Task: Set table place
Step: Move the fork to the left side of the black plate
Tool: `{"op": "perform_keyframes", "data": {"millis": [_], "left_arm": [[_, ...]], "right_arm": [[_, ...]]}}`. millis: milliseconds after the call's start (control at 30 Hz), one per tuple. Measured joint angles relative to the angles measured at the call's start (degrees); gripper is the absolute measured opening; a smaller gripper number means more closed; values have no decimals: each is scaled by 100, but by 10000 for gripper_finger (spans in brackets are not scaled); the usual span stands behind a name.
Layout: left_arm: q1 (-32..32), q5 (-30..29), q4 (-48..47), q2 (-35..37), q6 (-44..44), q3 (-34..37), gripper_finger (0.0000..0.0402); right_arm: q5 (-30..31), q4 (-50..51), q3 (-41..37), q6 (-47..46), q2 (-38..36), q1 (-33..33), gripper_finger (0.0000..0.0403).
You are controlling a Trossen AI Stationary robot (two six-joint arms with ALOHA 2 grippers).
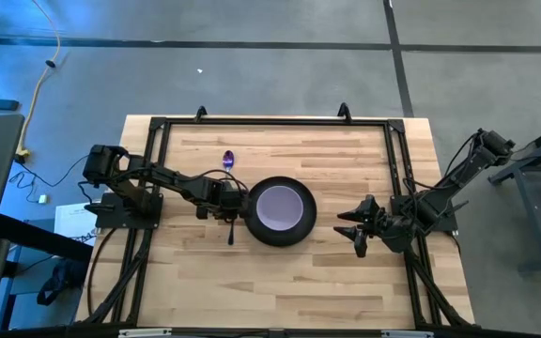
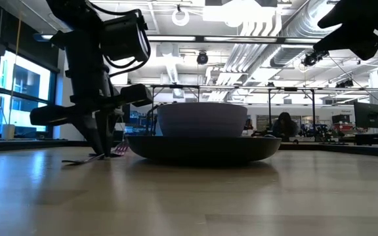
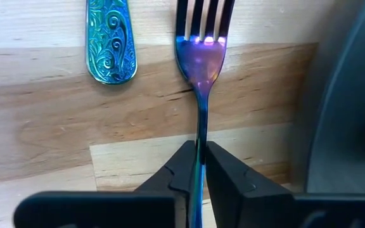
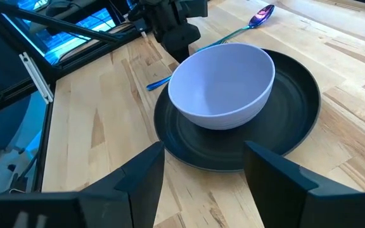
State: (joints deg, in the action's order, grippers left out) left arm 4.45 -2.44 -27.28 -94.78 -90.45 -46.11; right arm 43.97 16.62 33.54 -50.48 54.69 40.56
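Pinching one iridescent metal fork (image 3: 199,69) at frame centre, the left gripper (image 3: 199,171) is closed. One lavender bowl (image 1: 279,206) sits in one dark round plate (image 1: 252,228); the right gripper (image 4: 204,168) gapes empty.

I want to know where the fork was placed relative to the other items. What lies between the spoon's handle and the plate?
The fork, gripped by the left gripper, lies between the spoon and the plate; the left wrist view shows it.
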Motion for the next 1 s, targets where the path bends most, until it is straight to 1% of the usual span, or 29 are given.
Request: {"op": "perform_keyframes", "data": {"millis": [133, 500, 1000], "left_arm": [[0, -2, 10, 0, 2, 0, 37], [2, 4, 37, 0, 60, -4, 77], [4, 92, -78, 0, 169, -7, 79]], "right_arm": [[0, 0, 0, 0, -1, 0, 204], [-1, 0, 0, 0, 0, 0, 204], [-17, -14, 0, 16, -2, 0, 204]]}}
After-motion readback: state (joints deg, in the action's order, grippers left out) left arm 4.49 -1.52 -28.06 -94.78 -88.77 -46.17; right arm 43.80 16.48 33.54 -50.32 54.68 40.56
